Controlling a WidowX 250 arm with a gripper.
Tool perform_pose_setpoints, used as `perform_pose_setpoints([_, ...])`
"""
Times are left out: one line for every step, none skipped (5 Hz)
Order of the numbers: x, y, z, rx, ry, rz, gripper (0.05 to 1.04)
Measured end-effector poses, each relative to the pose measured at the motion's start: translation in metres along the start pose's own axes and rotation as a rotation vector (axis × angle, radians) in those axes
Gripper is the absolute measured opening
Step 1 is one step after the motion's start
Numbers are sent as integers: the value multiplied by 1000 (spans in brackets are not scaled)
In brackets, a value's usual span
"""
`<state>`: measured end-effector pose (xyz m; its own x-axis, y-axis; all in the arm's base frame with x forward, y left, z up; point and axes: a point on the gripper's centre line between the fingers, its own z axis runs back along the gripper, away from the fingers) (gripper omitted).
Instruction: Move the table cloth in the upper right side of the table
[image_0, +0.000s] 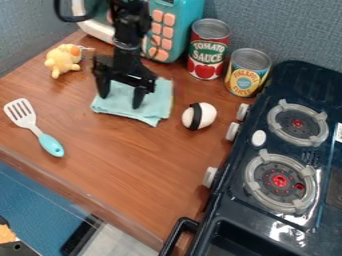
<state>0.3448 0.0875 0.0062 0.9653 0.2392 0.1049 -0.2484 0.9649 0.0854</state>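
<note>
The black gripper (120, 101) hangs over the light blue table cloth (149, 112) at the upper middle of the wooden table (133, 165). Its two fingers are spread apart and point down, one over the cloth's left part and the other over its middle. Folded and flat, the cloth lies with a long edge toward the camera. Whether the fingertips touch it, I cannot tell. The gripper and arm cover some of the cloth's back part.
Behind the cloth stand a teal toy microwave (175, 30), a tomato sauce can (208, 50) and a yellow can (248, 72). A black-and-white egg-shaped object (199, 116) sits at its right. Left are a yellow plush (64, 59) and spatula (33, 127); right, a stove (267, 165).
</note>
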Motion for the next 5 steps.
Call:
perform_pose_setpoints([10, -17, 0, -29, -15, -15, 1001])
perform_pose_setpoints([20, -37, 1, -58, -23, -39, 1001])
perform_pose_setpoints([25, -52, 2, -75, -25, -69, 1001])
perform_pose_setpoints([29, -61, 3, -95, -26, -81, 1001])
perform_pose_setpoints([28, -67, 4, -99, -29, -110, 1001])
